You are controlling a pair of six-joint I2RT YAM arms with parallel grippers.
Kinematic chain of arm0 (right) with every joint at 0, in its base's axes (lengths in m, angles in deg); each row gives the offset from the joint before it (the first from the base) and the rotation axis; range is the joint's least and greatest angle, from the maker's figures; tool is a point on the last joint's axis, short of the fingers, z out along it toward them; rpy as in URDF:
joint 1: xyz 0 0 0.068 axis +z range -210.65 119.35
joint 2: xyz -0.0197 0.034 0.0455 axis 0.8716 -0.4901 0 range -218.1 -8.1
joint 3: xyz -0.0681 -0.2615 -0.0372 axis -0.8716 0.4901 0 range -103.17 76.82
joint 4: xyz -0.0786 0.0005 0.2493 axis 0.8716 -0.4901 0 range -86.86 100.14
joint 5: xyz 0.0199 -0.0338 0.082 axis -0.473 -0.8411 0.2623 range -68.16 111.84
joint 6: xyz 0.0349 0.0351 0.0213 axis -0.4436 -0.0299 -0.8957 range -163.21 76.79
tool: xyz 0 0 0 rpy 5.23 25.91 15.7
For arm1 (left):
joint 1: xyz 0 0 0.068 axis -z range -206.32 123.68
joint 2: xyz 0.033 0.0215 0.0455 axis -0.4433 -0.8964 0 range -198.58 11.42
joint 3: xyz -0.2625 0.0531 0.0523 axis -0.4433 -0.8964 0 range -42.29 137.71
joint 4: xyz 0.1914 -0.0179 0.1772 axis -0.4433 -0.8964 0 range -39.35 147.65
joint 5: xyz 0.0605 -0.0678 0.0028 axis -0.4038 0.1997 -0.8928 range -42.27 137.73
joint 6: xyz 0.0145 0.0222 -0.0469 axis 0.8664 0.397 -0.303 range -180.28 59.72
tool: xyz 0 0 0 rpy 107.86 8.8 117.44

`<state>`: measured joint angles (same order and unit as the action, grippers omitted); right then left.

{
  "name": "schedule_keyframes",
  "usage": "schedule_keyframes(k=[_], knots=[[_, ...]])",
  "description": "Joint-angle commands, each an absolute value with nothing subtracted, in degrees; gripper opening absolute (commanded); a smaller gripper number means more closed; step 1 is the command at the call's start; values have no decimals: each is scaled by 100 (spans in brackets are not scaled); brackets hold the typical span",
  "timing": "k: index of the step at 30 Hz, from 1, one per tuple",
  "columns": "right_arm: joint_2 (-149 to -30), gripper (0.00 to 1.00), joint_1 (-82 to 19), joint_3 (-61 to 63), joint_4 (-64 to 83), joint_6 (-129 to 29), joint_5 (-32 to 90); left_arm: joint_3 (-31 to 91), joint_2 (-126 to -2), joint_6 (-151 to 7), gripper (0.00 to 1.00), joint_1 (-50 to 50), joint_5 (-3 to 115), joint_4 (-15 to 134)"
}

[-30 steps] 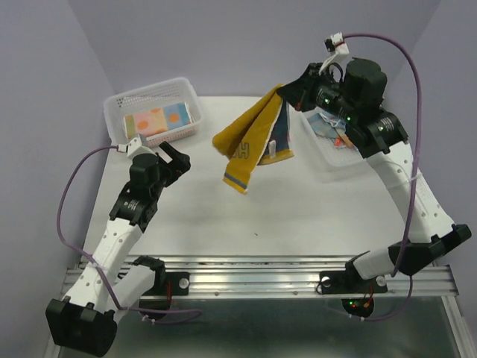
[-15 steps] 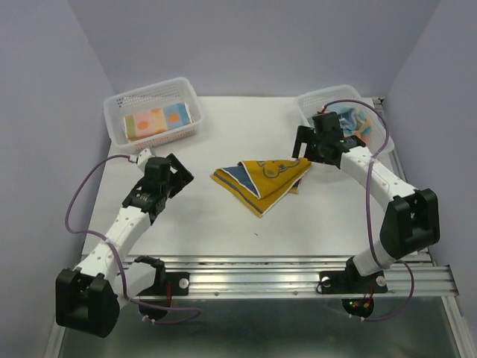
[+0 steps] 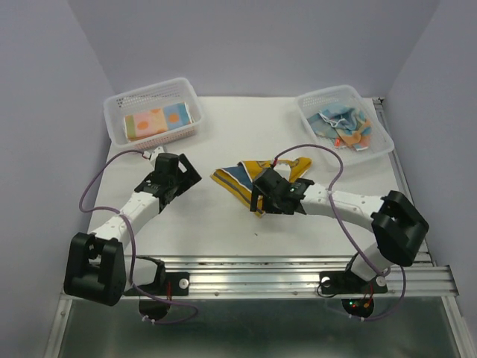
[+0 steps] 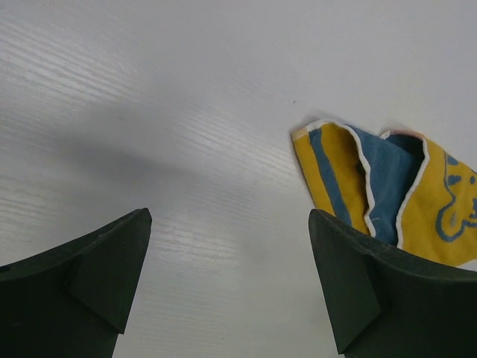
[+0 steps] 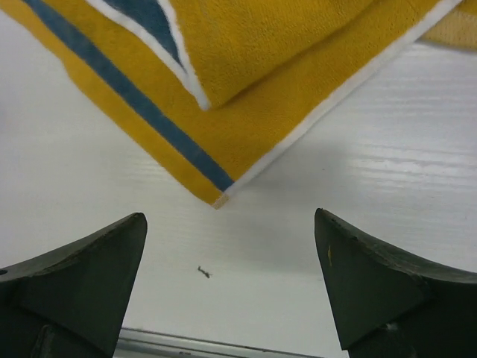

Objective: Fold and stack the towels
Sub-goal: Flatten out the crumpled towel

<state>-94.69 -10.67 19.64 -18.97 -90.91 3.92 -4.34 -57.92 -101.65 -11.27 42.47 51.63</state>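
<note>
Currently the yellow towel (image 3: 246, 177) is laid mid-table (image 3: 223, 239), loosely folded over, blue stripes showing. The right gripper (image 3: 261, 198) is held wide open just over its near corner, nothing gripped; the left gripper (image 3: 184, 171) is likewise spread wide and empty, near the towel's left edge. Folded towels (image 3: 159, 121) are kept in the left basket (image 3: 113, 119), loose towels (image 3: 341, 125) are heaped in the right basket (image 3: 358, 154).

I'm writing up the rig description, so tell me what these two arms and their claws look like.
Both the left arm and right arm have white links joined by chunky black joint housings. A thin purple cable loops loosely along each. The left claw and right claw each end in two dark, wedge-shaped fingers.
</note>
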Motion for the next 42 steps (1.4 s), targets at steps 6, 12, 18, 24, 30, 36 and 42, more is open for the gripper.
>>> schedule_keyframes(k=[6,12,18,24,30,36,42], knots=[[-10513,86,-844,1741,-1643,-10473,-752,-256,-5986,-10089,99,-1058,4271,5598],[-10838,69,-739,1636,-1806,-10534,-848,-274,-6047,-10045,99,-1032,4263,5615],[-10874,31,-607,1872,-2159,-10710,-875,-187,-6214,-9843,99,-936,4376,5607],[-10137,1,-572,2716,-2344,-10807,-770,-195,-6425,-9685,99,-523,4588,5519],[-9371,1,-589,3305,-2054,-10395,-392,-537,-6495,-9632,99,145,4579,5483],[-9327,1,-607,3341,-1958,-10298,-295,-889,-6478,-9850,90,936,4517,5193],[-9213,1,-625,3341,-1860,-10096,-137,-706,-6670,-10124,88,1069,3825,4922]])
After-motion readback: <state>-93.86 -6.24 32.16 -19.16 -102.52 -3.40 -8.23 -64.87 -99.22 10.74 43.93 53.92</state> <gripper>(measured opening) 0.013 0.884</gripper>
